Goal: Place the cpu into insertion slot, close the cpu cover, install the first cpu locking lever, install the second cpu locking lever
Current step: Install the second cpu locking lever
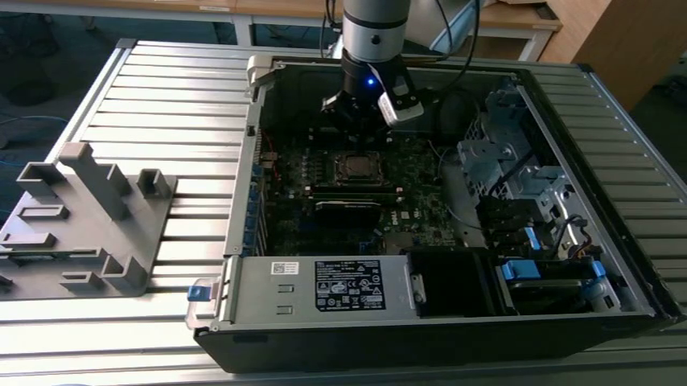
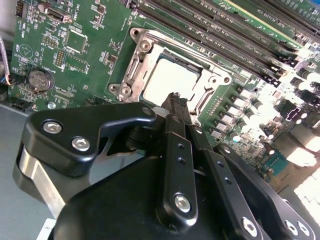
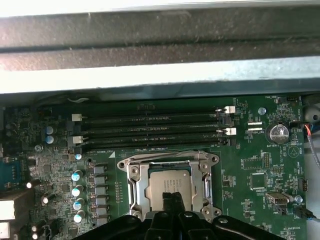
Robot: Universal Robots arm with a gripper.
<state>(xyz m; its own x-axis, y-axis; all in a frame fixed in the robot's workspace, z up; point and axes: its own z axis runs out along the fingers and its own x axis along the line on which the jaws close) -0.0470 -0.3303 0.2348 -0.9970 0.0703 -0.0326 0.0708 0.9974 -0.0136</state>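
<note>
I read step 1 as done: the cpu (image 3: 169, 183) sits flat inside the insertion slot (image 3: 135, 186), its silver-grey top showing in both wrist views. The cpu cover (image 2: 210, 75) appears to lie down around the chip, with the chip visible through its window, so step 2 looks done too, though I cannot confirm it is fully seated. The gripper (image 2: 176, 98) hovers just above the near edge of the socket, fingers drawn narrow, tips together, holding nothing. Whether either locking lever is latched I cannot tell, so I log the 2 lever steps as open. In the exterior view the arm stands over the motherboard (image 1: 419, 217) inside the open computer case (image 1: 601, 265).
</note>
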